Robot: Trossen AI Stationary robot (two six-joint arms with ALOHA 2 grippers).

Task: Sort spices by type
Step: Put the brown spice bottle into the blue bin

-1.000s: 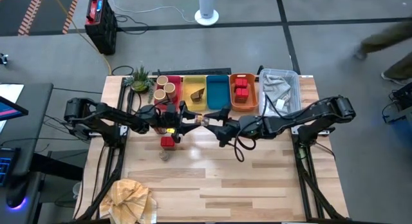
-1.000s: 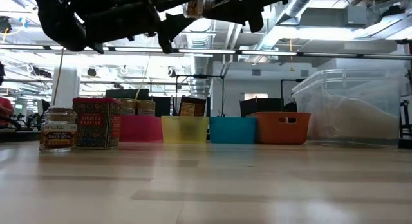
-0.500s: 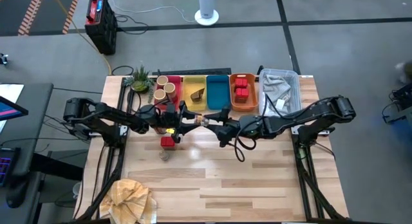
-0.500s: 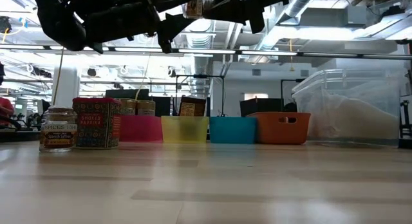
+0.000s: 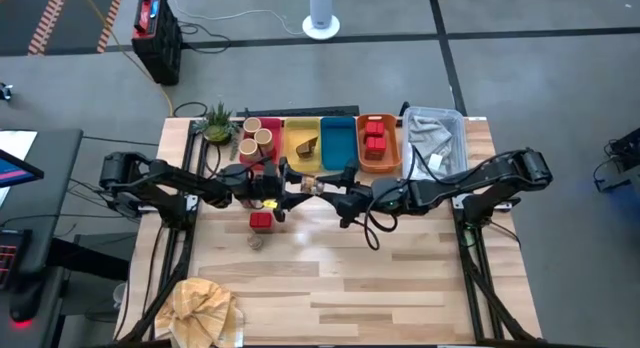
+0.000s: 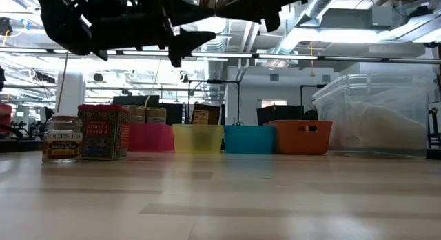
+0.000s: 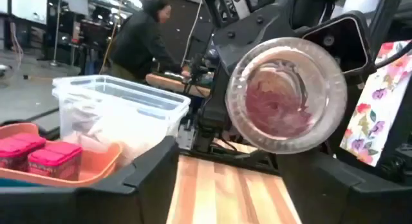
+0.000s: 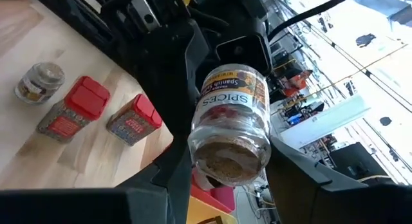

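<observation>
Item: one spice jar [image 8: 232, 118], clear glass and cylindrical, wearing a pale wrap label lettered "SPICES" with a red patch, its near end showing tan-brown and grainy; seen from the left wrist, its round glass face is showing reddish contents. Location: hanging in the air above the wooden table [image 5: 400, 278], in front of the row of bins, between the two arms where they are meeting near the table's middle. Right gripper [image 5: 324, 189]: its fingers [image 8: 172, 180] are closing in on the jar from both sides and gripping it. Left gripper [image 5: 283, 184]: facing the jar's end, its fingers [image 7: 151, 172] are standing apart and are gripping nothing. Other stock: two red-lidded tins [image 8: 71, 113] and a small round jar [image 8: 40, 80] are standing together on the table below the left arm; in the low view one tin is reading "Smoked Paprika". Tan cylinders [image 5: 256, 136] are sitting in the pink bin [image 6: 151, 137], a dark brown wedge [image 5: 306, 145] in the yellow bin [image 6: 198, 138], and red tins [image 5: 375, 138] in the orange bin [image 6: 303, 137]; the blue bin [image 6: 249, 138] is standing between yellow and orange.
</observation>
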